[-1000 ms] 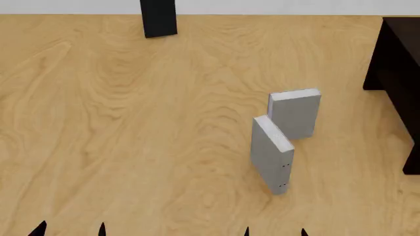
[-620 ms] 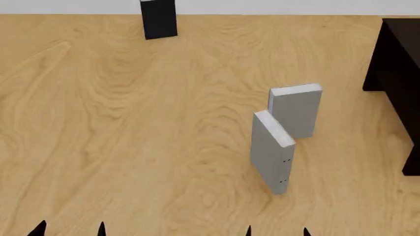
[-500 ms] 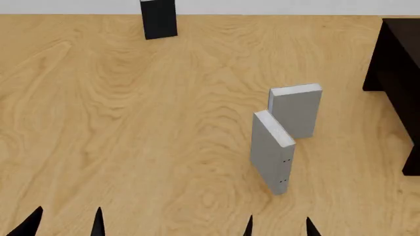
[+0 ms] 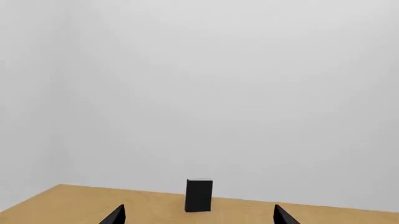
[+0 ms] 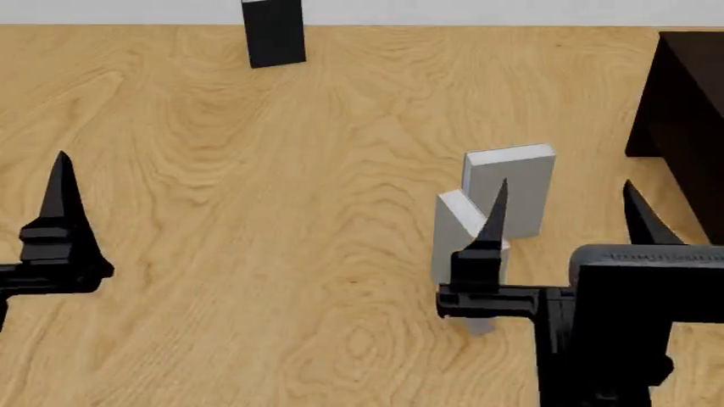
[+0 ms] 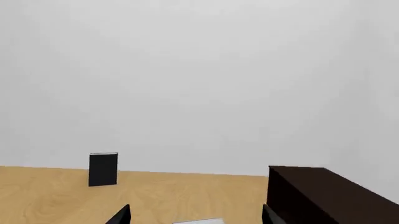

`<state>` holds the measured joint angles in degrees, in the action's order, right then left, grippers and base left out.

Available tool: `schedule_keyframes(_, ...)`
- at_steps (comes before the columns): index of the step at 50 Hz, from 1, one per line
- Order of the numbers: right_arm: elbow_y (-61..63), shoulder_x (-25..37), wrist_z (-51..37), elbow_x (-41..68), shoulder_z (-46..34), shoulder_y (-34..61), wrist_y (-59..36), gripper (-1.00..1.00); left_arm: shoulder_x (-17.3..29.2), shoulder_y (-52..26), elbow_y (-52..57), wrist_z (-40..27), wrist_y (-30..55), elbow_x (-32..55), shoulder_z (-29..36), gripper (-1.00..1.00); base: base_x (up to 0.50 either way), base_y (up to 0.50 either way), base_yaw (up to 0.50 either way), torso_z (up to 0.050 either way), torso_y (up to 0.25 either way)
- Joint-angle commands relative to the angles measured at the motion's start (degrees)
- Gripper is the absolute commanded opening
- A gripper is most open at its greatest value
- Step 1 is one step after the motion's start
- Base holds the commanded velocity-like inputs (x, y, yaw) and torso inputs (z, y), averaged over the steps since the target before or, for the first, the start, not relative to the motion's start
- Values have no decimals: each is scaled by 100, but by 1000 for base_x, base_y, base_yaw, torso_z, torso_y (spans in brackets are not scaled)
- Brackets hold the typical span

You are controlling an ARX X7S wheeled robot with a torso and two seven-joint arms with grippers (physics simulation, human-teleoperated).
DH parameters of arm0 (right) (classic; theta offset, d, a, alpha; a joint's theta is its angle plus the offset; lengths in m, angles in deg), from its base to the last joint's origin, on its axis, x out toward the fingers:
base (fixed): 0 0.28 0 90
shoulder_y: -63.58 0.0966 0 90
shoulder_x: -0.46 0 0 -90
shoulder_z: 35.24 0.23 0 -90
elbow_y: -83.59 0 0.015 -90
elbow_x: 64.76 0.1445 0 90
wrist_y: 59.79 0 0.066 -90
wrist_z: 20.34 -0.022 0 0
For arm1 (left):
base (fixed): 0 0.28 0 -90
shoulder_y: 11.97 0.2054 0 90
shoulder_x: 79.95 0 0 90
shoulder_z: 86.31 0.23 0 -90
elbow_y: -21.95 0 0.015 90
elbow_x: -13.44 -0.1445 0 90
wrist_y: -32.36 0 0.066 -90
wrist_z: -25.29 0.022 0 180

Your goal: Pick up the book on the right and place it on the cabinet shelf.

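My left tool (image 5: 34, 212) is at the left edge of the head view, one black pointed finger (image 5: 59, 191) showing there; the left wrist view shows both tips spread wide with nothing between them. Far back on the light wood-grain tabletop (image 5: 226, 212) stands an upright black-covered book (image 5: 273, 32), well apart from everything else. Right of centre stand two plain light grey hardcover books, both upright: the nearer one (image 5: 459, 222) is partly hidden behind my right tool; the book on the right (image 5: 515, 182) stands just behind it, whether touching I cannot tell. My right tool (image 5: 562, 216) hangs in front of them, fingers wide apart, gripping nothing. The very dark brown wooden cabinet (image 5: 687, 110) sits at the right edge; its shelf is not discernible.
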<state>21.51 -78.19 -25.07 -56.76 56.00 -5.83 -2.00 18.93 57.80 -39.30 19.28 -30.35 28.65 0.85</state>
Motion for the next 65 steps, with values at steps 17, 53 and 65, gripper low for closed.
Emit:
schedule_keyframes(17, 1552, 1150, -43, 153, 378, 2301, -2623, 100, 1249, -3081, 2081, -896, 3601, 1502, -1457, 100, 0, 0, 0, 0, 0)
schedule_keyframes(53, 1401, 1377, 33, 168, -98, 3030, -2832, 100, 1744, -3930, 2417, -1156, 4280, 1804, -1639, 100, 307, -159, 0, 0, 0)
schedule_keyframes(65, 1413, 1365, 37, 215, -107, 3064, -2856, 100, 1768, -3900, 2397, -1180, 4221, 1830, -1649, 100, 358, -221, 0, 0, 0)
